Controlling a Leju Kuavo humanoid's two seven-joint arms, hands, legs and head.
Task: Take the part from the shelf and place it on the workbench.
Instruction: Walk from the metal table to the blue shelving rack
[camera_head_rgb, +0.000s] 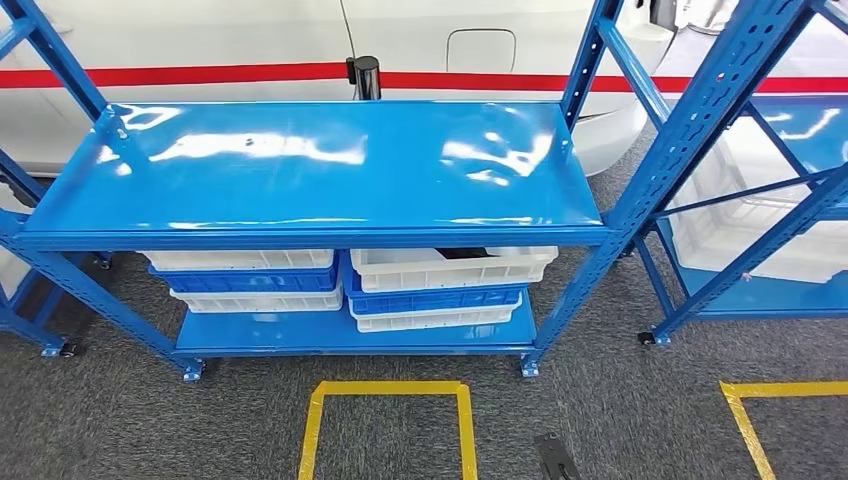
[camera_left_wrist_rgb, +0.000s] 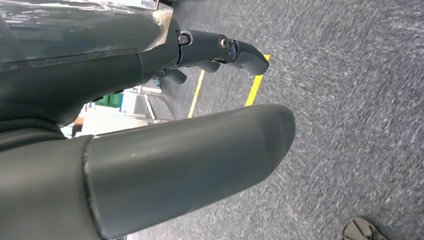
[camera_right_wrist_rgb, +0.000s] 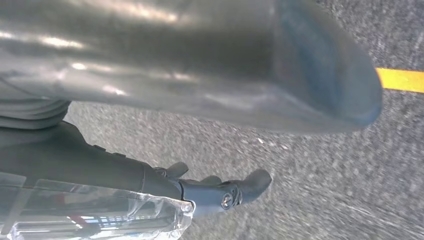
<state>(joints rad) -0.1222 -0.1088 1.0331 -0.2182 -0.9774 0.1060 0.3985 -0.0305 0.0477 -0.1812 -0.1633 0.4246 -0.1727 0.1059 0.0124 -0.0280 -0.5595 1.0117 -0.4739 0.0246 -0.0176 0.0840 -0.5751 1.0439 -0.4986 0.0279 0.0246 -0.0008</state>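
Grey, coarse-woven carpet (camera_head_rgb: 130, 420) runs under a blue steel shelf (camera_head_rgb: 320, 165) whose glossy flat top mirrors the ceiling lights. Behind it stands a smooth white vehicle (camera_head_rgb: 200, 40) with a red stripe.

Furthest left, the left hand (camera_left_wrist_rgb: 165, 100) hangs over the carpet, well short of the shelf: a thick matte-grey rounded thumb (camera_left_wrist_rgb: 190, 160) and darker jointed fingers (camera_left_wrist_rgb: 225, 50) lie apart, with nothing between them. Beyond its fingertips a strip of yellow tape (camera_left_wrist_rgb: 257, 80) crosses the carpet.

On the low deck, perforated plastic crates are stacked: a white-blue-white stack (camera_head_rgb: 245, 280) on the left and a second stack (camera_head_rgb: 440, 290) beside it. In the open top crate of that second stack lies a dark object, likely the part (camera_head_rgb: 462, 253), mostly hidden under the shelf top.

Yellow tape outlines a square (camera_head_rgb: 388, 425) on the floor before the shelf.

Furthest right, the right hand (camera_right_wrist_rgb: 210, 125) hangs likewise above the carpet, its shiny grey thumb (camera_right_wrist_rgb: 225, 65) apart from the dark fingers (camera_right_wrist_rgb: 240, 190), holding nothing.
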